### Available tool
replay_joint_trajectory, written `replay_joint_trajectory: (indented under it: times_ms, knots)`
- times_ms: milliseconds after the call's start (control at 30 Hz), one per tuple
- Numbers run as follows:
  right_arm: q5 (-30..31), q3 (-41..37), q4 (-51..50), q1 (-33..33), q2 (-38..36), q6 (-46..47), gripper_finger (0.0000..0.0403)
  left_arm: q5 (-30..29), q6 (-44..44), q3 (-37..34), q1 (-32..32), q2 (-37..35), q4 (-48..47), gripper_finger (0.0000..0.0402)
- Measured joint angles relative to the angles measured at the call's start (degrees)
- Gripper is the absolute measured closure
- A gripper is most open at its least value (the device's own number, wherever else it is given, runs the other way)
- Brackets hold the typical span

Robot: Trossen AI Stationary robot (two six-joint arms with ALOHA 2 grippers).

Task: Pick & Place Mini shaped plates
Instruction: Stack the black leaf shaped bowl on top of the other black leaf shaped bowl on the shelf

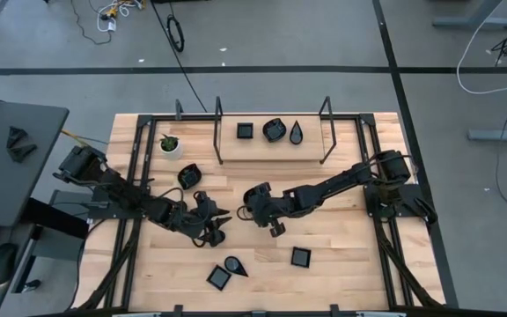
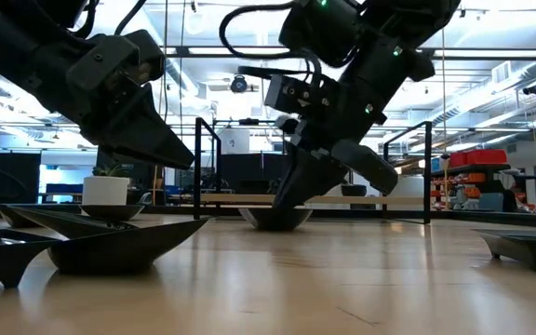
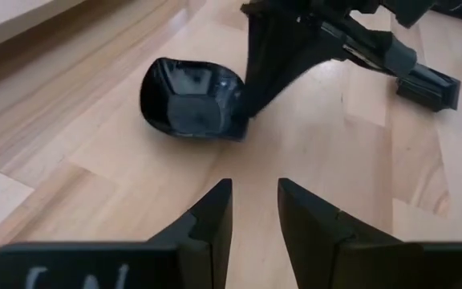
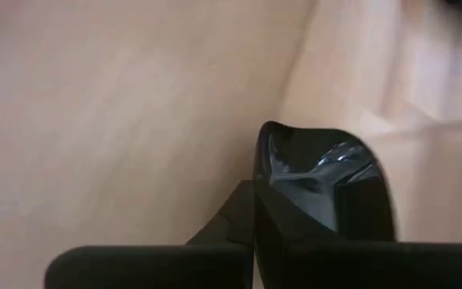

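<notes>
A rounded glossy black mini plate (image 1: 254, 189) (image 3: 189, 98) is near the table's middle, and my right gripper (image 1: 259, 203) (image 2: 307, 191) is shut on its rim. My left gripper (image 1: 216, 225) (image 3: 253, 210) hovers just to the left of it, open and holding nothing, with its fingers pointing at the plate. Three more plates lie on the rack shelf: a square plate (image 1: 245, 130), a rounded plate (image 1: 275, 130) and a teardrop plate (image 1: 297, 132). Others rest flat on the table: a rounded plate (image 1: 188, 176), a teardrop plate (image 1: 234, 264) and two square plates (image 1: 219, 278) (image 1: 300, 257). My right gripper pinches the rounded plate by its rim (image 3: 241, 120) on the side toward the table's right. The fingers (image 3: 267, 72) slant down onto it from above. One finger (image 4: 237, 218) lies against the outer wall; the other is inside the plate. The plate's base (image 2: 275, 223) is just off the table.
A white pot with a green plant (image 1: 171, 143) stands at the far left, beside the metal-framed rack (image 1: 271, 145). The near plates (image 2: 110, 244) (image 2: 529, 247) lie toward the near edge. Bare wood stretches between the two arms and the near plates.
</notes>
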Motion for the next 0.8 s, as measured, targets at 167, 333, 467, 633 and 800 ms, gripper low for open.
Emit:
replay_joint_trajectory:
  times_ms: [167,333,467,633,800]
  knots:
    - [4.56,-0.03,-0.42,2.15,-3.46,-0.81,0.0400,-0.06,-0.09,0.00,0.00,0.00,0.00,0.0296]
    - [4.66,-0.03,-1.46,4.71,-8.53,-0.12,0.0401,-0.08,-0.35,0.00,0.00,0.00,-0.02,0.0296]
    - [5.10,-0.03,-1.83,5.34,-13.34,-3.59,0.0402,-0.25,-0.41,0.00,0.00,0.02,-0.02,0.0296]
    - [12.25,-0.03,-2.52,0.59,-18.35,-14.83,0.0401,-1.37,-0.48,0.00,0.00,0.02,-0.02,0.0296]
    - [9.52,-0.03,-3.08,-11.81,-19.62,-16.53,0.0400,-2.52,-0.46,0.00,0.02,0.02,-0.02,0.0296]
